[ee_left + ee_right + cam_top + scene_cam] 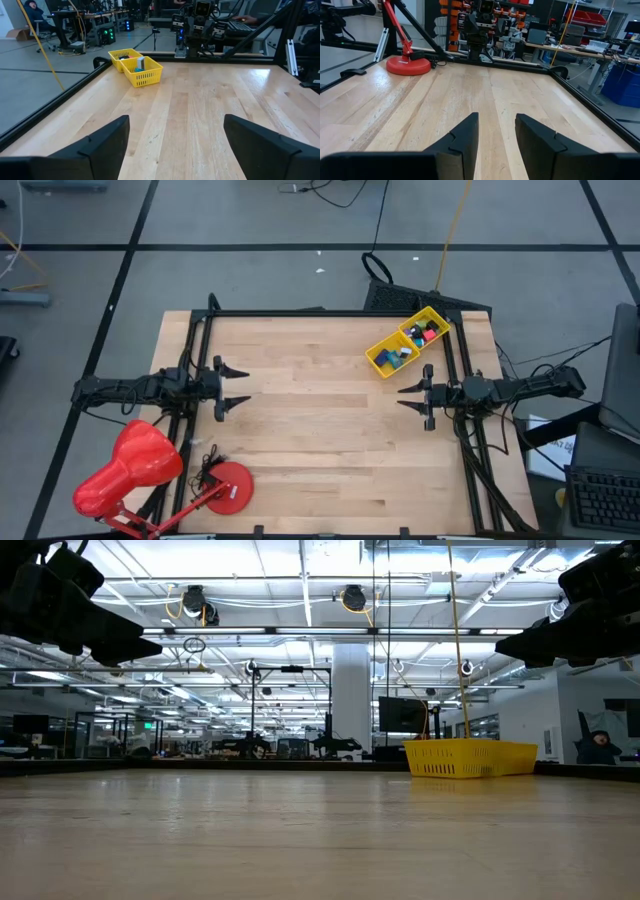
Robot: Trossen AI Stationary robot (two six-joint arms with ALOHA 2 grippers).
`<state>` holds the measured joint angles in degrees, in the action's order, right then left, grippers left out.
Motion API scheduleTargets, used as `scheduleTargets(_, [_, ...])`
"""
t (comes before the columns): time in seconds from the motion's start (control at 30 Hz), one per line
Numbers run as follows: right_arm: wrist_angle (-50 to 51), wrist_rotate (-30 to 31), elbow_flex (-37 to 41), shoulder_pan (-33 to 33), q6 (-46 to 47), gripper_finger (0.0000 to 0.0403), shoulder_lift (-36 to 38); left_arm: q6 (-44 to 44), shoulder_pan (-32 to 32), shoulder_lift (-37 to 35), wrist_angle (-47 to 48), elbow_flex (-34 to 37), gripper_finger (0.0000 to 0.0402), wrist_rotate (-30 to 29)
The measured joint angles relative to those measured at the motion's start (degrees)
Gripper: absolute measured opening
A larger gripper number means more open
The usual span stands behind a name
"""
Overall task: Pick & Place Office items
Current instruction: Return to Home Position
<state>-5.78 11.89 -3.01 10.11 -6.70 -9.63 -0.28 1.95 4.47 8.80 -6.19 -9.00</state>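
The office items [426, 334] lie in both compartments of the yellow tray [437, 314], near the table's far right corner, with none between any fingers. The right gripper [403, 397] hangs near the tray (fingers parted a little, empty). The left gripper [238, 387], well apart across the table, gapes wide and is empty too.

The whole middle of the desk [320, 430] lies bare, open for any pass. At the far right corner the yellow tray [374, 358] stands in the way. The red lamp [130, 470] crowds the near left corner, its round base on the wood. The left gripper [246, 385] and right gripper [402, 396] jut in from the sides, raised off the surface, fingers apart.
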Motion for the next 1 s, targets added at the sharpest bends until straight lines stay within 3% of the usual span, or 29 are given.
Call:
scheduleTargets(0.4, [0.02, -0.01, 0.00, 0.02, -0.02, 0.0118, 0.00, -0.02, -0.01, 0.00, 0.01, 0.02, 0.0301, -0.01])
scheduleTargets(1.0, [0.00, -0.01, 0.00, 0.00, 0.00, 0.0119, 0.00, -0.01, -0.02, 0.00, 0.02, 0.02, 0.0332, -0.02])
